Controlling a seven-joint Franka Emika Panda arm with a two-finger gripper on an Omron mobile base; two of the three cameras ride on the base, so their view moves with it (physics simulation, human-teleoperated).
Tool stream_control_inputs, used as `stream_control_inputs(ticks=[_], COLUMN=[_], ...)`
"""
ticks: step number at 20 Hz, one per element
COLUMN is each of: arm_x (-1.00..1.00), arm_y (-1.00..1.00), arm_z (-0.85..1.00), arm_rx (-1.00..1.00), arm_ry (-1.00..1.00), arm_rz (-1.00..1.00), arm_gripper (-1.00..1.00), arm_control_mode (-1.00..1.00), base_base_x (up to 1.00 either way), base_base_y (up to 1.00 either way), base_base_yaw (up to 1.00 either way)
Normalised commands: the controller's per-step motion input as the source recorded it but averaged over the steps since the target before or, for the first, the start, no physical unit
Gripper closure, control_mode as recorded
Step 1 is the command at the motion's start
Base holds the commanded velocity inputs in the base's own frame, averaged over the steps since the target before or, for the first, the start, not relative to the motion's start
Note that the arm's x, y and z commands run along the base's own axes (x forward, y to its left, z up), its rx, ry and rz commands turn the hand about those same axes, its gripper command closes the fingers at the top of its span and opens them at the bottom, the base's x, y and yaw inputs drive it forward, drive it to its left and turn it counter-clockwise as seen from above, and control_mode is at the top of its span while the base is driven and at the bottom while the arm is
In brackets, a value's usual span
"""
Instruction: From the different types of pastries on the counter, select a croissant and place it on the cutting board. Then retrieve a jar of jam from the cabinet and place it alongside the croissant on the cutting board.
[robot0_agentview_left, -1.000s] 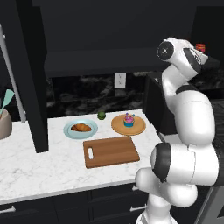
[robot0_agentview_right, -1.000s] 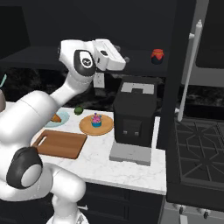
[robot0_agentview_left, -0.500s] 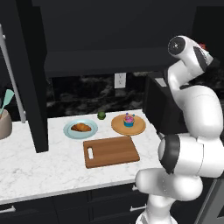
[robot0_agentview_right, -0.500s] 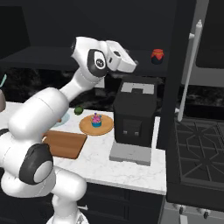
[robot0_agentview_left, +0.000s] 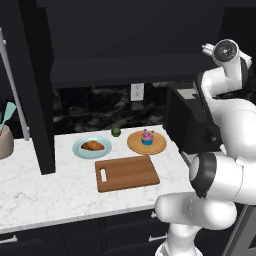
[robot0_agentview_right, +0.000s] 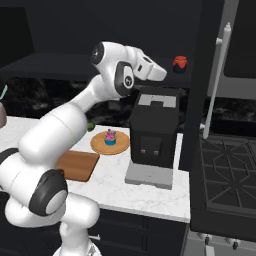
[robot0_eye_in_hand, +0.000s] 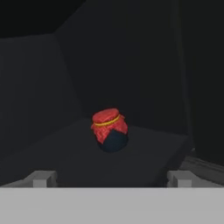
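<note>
- The white arm rises from the base, bends at a dark elbow joint and reaches up high.
- The end effector (robot0_eye_in_hand: 112, 178) points forward at the top of the reach, roughly level.
- Its two fingertips (robot0_eye_in_hand: 43, 178) stand wide apart, holding nothing.
</note>
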Motion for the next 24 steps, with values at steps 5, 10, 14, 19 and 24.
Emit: stream_control_inputs(ticks=[5, 10, 14, 19, 24], arm_x=[-0.07, -0.22, -0.14, -0.07, -0.08], arm_y=[-0.01, 0.0, 0.0, 0.18, 0.09], arm_z=[0.08, 0.13, 0.23, 0.27, 0.07], arm_rx=[-0.09, -0.11, -0.07, -0.02, -0.04], arm_ry=[0.01, 0.03, 0.09, 0.12, 0.13], arm_rz=[0.22, 0.17, 0.07, 0.0, 0.0], arm_gripper=[-1.0, -1.0, -1.0, -1.0, -1.0], arm_control_mode=[-1.0, -1.0, -1.0, -1.0, -1.0], base_base_x=[0.0, 0.0, 0.0, 0.0, 0.0], base_base_y=[0.0, 0.0, 0.0, 0.0, 0.0], base_base_yaw=[0.0, 0.0, 0.0, 0.0, 0.0])
